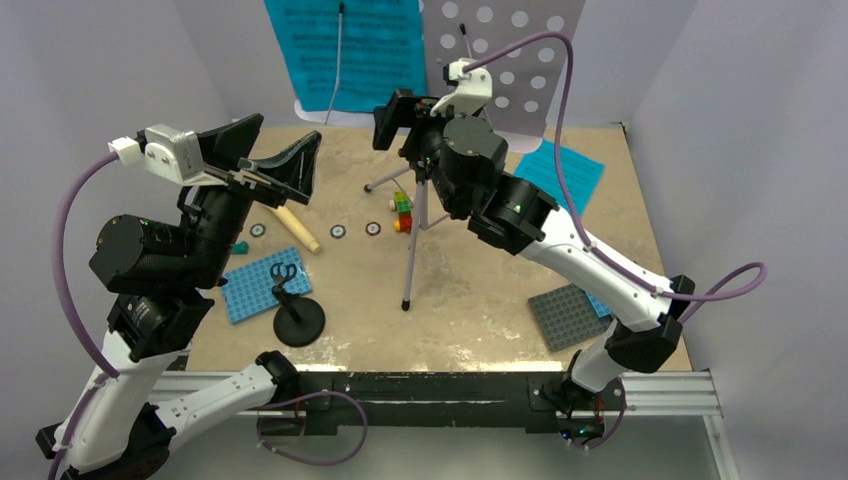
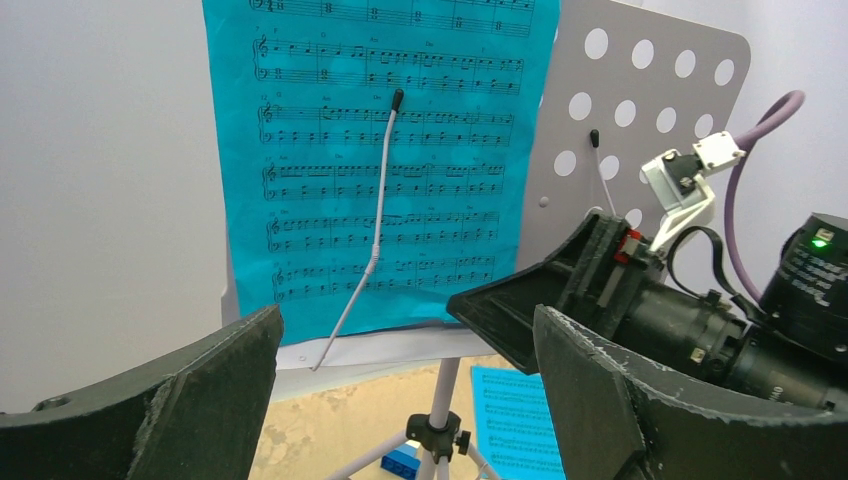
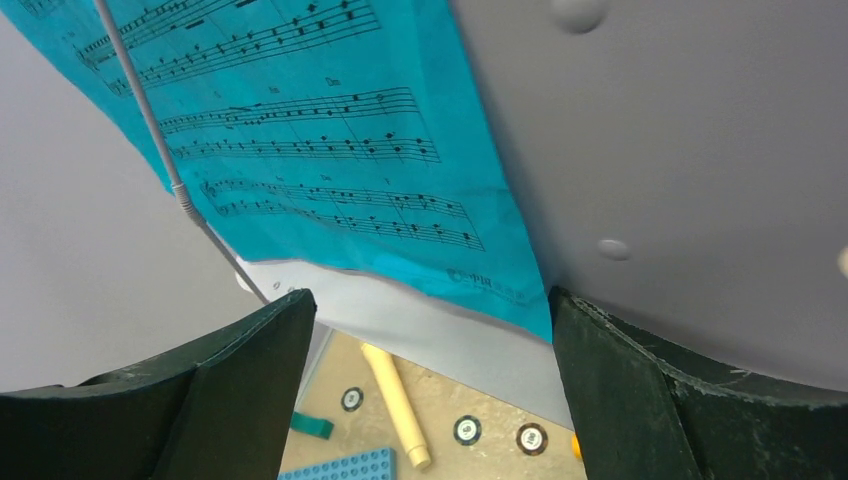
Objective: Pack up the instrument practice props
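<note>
A: Count the stands.
B: 1 lavender perforated music stand on a silver tripod (image 1: 520, 75); 1 black round-based mic stand (image 1: 298, 325).
A: Remaining items?
B: 2 teal paper sheet-music pages (image 1: 350, 50); 1 cream toy rolling pin; 1 blue studded baseplate (image 1: 250, 290); 1 grey studded baseplate (image 1: 568, 316); 3 small round black-rimmed discs (image 1: 338, 232).

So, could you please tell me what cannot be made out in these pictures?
- Music stand: top cut off by the frame edge, overhead view.
- Toy rolling pin: upper end hidden under the left gripper, overhead view.
- Loose teal page: partly covered by the right arm, notes too small.
- Small bricks: too small to count.
</note>
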You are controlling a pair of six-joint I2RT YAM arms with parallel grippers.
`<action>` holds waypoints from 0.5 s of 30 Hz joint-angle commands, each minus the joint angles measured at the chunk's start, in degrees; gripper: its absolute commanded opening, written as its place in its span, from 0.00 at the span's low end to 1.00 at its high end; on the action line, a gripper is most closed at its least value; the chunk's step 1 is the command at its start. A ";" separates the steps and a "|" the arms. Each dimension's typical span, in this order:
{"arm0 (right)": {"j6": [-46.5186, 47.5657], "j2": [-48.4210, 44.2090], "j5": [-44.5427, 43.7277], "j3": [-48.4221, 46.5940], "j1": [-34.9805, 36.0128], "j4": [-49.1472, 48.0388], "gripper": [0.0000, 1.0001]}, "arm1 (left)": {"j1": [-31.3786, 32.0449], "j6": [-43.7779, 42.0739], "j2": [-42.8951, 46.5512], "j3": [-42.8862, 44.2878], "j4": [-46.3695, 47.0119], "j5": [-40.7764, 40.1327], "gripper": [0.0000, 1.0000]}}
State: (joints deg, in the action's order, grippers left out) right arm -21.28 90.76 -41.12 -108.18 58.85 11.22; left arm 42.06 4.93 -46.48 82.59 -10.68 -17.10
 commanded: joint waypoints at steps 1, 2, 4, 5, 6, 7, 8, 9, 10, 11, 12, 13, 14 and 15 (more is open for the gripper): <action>2.00 2.41 -2.06 -4.56 -0.73 -3.84 0.91 | -0.14 0.32 0.00 -0.35 2.20 0.50 0.98; 2.29 2.55 -2.10 -4.62 -0.80 -4.49 0.91 | -0.14 0.48 0.05 -0.40 2.19 0.71 0.98; 2.96 2.56 -2.05 -3.96 -0.75 -6.13 0.90 | -0.14 0.73 0.02 -0.50 2.15 1.07 0.98; 3.26 2.37 -1.80 -3.39 -0.75 -7.34 0.88 | -0.10 0.78 0.03 -0.57 2.15 1.27 0.98; 3.48 1.91 -1.58 -2.57 -0.75 -8.28 0.86 | -0.13 0.78 0.03 -0.58 2.06 1.35 0.98; 3.60 1.41 -1.41 -1.73 -0.75 -9.19 0.84 | -0.14 0.78 0.03 -0.58 1.99 1.41 0.98; 3.64 0.93 -1.11 -0.78 -0.75 -10.03 0.81 | -0.14 0.78 0.02 -0.65 1.98 1.45 0.98; 3.74 0.48 -0.81 0.20 -0.64 -10.77 0.78 | -0.14 0.78 0.11 -0.76 1.98 1.46 0.98; 3.85 0.09 -0.54 0.91 -0.74 -10.94 0.75 | -0.14 0.71 0.11 -0.76 1.95 1.46 0.98; 3.90 -0.22 -0.46 1.63 -0.75 -11.66 0.71 | -0.13 0.55 0.09 -0.84 2.09 1.46 0.98; 3.94 -0.50 -0.32 2.29 -0.74 -12.82 0.67 | -0.14 0.46 0.04 -0.80 2.17 1.38 0.98; 4.22 -0.85 0.01 2.89 -0.74 -13.55 0.64 | -0.14 0.32 0.02 -0.84 2.35 1.37 0.98; 4.64 -0.98 0.34 3.18 -0.73 -13.94 0.61 | -0.14 0.22 -0.10 -0.85 2.51 1.37 0.98; 4.97 -0.95 0.50 3.23 -0.71 -14.16 0.57 | -0.14 0.11 -0.23 -0.76 2.69 1.44 0.98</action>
State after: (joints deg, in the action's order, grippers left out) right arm -18.17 92.27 -40.86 -105.86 58.54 3.03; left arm 42.06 5.32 -46.50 81.78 -10.37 -16.47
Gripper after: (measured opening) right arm 0.633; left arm 0.983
